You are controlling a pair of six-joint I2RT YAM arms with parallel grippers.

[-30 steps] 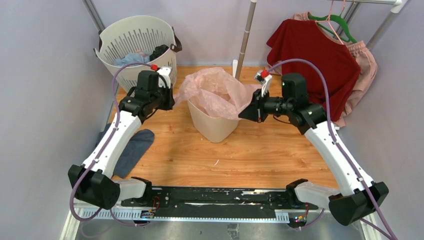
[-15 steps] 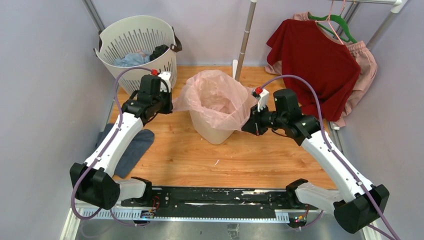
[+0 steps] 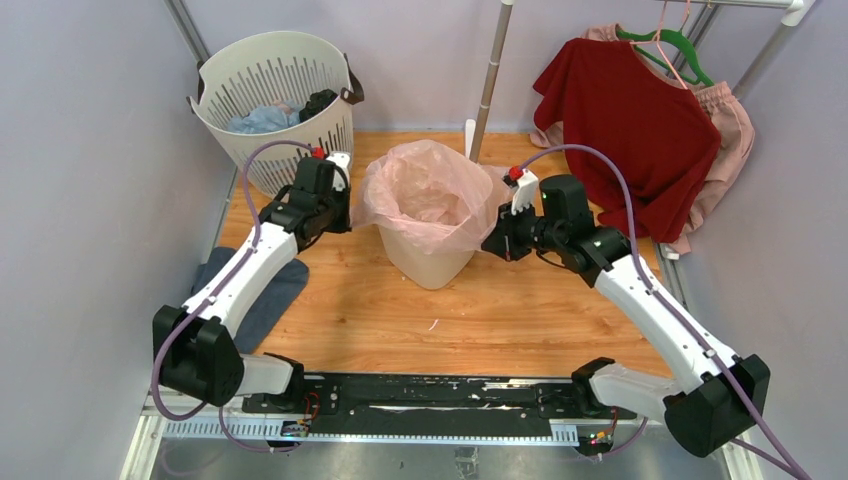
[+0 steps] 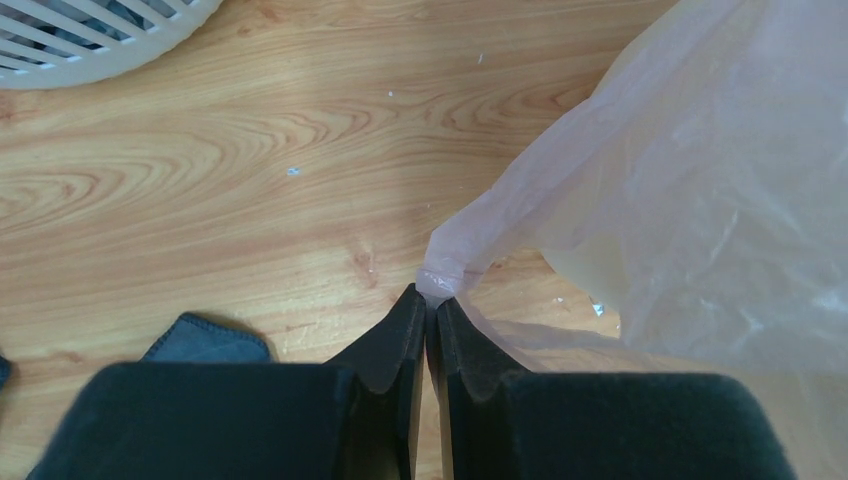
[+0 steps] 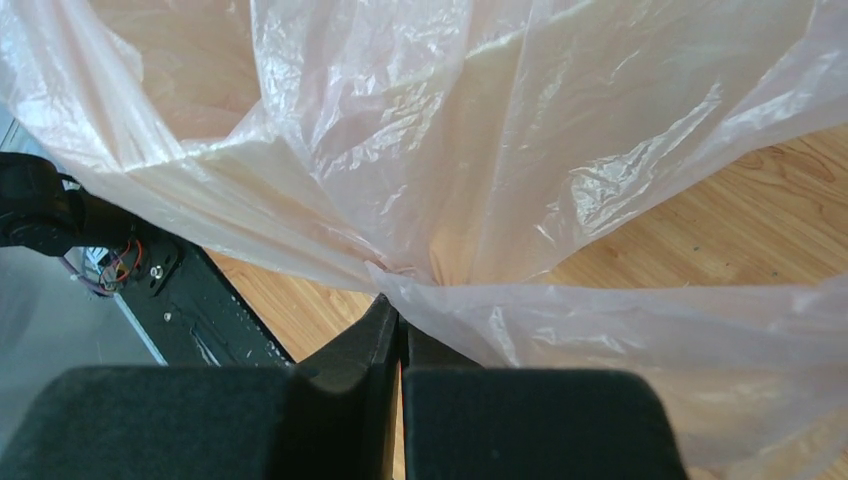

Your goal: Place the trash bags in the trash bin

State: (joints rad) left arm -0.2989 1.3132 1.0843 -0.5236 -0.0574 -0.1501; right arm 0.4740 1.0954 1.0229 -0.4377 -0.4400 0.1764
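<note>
Bright, even light; soft shadows; sheen on trash bags (image 5: 600, 170).

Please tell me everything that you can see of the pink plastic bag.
The bag is thin, translucent pale-pink plastic, crinkled. It sits open in the cream bin, its edge draped over the rim. The left gripper pinches a corner on one side; the right gripper pinches a fold on the opposite side.

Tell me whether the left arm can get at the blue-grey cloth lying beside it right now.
Probably not yet: the left pincer is shut on the trash bag; nothing else blocks the cloth.
</note>
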